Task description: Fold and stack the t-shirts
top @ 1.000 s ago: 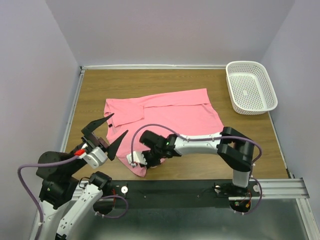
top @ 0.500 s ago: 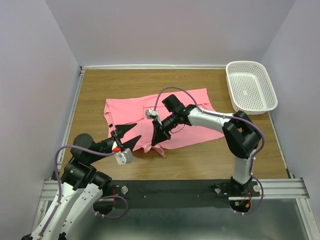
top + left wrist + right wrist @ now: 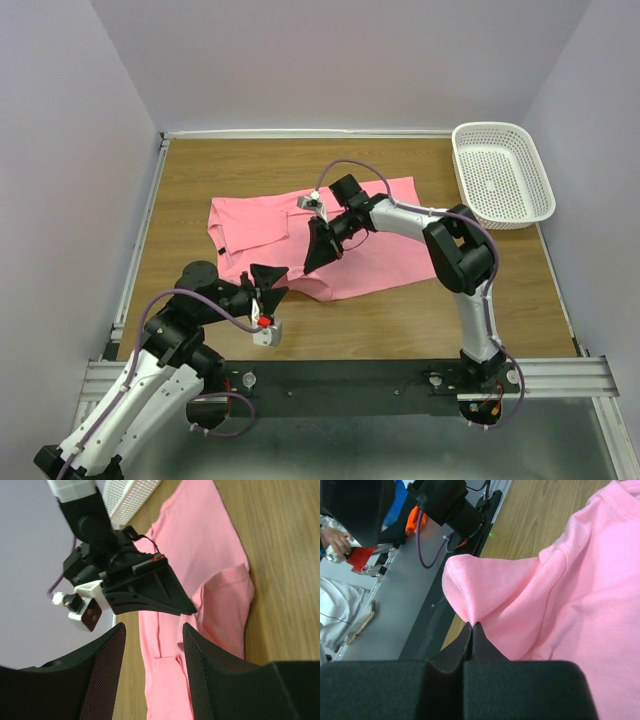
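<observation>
A salmon-pink t-shirt (image 3: 385, 240) lies spread on the wooden table, with its far-left sleeve folded over. My right gripper (image 3: 311, 260) is shut on a pinch of the shirt's near sleeve and holds it above the shirt's near-left part. It also shows in the left wrist view (image 3: 187, 609), above the pink cloth (image 3: 200, 545). My left gripper (image 3: 267, 281) is open and empty, well above the shirt's near-left edge. In the left wrist view its jaws (image 3: 153, 645) stand wide apart with cloth between them. The right wrist view shows the jaws (image 3: 471, 626) closed tight on the cloth.
A white mesh basket (image 3: 498, 172) stands empty at the far right corner, also seen in the left wrist view (image 3: 131, 495). Purple walls close in the table on three sides. The black rail (image 3: 350, 380) runs along the near edge.
My right gripper has carried the shirt's near sleeve from the near edge up above the shirt's near-left part. My left gripper has come down and right to the shirt's near-left edge.
</observation>
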`<state>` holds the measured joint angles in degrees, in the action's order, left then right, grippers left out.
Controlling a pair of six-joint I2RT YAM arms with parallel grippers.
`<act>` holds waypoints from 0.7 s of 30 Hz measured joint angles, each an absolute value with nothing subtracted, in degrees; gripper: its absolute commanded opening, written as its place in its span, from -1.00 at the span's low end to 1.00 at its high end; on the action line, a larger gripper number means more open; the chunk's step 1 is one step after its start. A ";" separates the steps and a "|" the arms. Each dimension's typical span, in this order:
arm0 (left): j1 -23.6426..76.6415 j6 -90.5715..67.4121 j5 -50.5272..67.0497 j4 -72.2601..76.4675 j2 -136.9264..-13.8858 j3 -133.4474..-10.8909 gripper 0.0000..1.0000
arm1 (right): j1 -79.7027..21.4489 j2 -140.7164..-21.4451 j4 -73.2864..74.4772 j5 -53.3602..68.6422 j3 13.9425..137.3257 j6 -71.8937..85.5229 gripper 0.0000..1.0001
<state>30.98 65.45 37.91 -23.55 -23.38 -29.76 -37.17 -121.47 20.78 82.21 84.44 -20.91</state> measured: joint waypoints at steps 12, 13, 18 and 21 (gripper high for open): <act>37.21 72.84 27.46 -23.94 -28.12 -25.67 -0.03 | -37.10 -122.85 20.99 83.70 85.23 -18.81 -0.99; 37.69 73.23 26.46 -23.40 -28.91 -25.67 -0.04 | -37.08 -122.85 21.02 83.70 85.23 -18.74 -0.99; 39.59 74.61 21.65 -20.67 -30.92 -25.23 -0.03 | -37.06 -122.85 21.04 83.72 85.23 -18.37 -0.99; 40.01 75.20 19.51 -18.76 -31.11 -24.25 -0.03 | -37.06 -122.85 21.06 83.74 85.23 -18.09 -0.99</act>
<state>40.01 75.20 19.51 -18.76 -31.11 -24.25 -37.06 -122.85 21.06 83.74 85.23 -18.09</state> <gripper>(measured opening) 0.487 0.010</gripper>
